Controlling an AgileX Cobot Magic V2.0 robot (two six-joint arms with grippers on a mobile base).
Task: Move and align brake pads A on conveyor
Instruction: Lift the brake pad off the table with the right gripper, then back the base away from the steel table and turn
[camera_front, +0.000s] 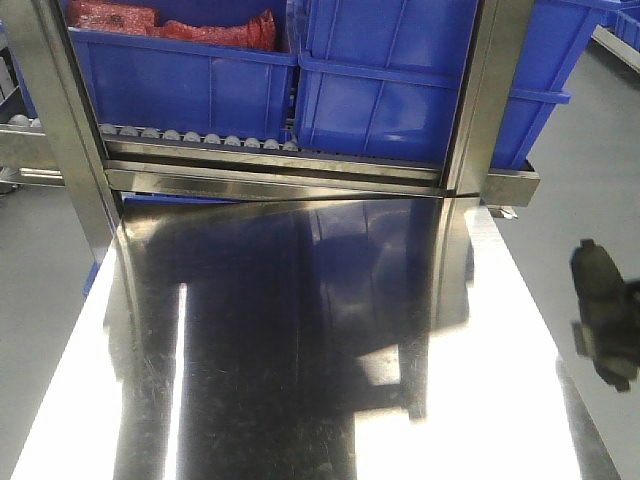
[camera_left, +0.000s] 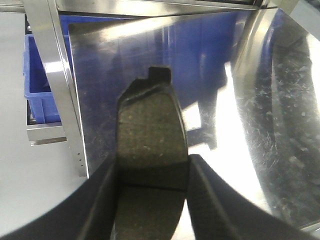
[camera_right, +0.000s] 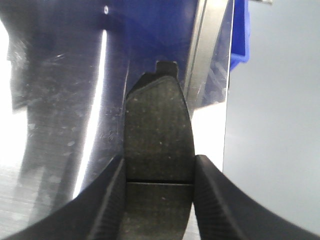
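Observation:
In the left wrist view my left gripper (camera_left: 152, 181) is shut on a brake pad A (camera_left: 151, 135), a grey curved pad with a centre groove and a small tab at its far end, held above the shiny steel tabletop (camera_left: 240, 140). My right gripper (camera_right: 159, 176) is shut on another brake pad A (camera_right: 158, 130), which hangs over the tabletop's right edge. The front view shows that pad (camera_front: 603, 312) at the far right, off the table's side. The conveyor is out of view.
The mirror-like steel tabletop (camera_front: 300, 350) fills the front view. Behind it stand a roller rack (camera_front: 200, 137), blue bins (camera_front: 390, 90) and two upright steel posts (camera_front: 488, 90). One bin holds red parts (camera_front: 170, 25). Grey floor lies on both sides.

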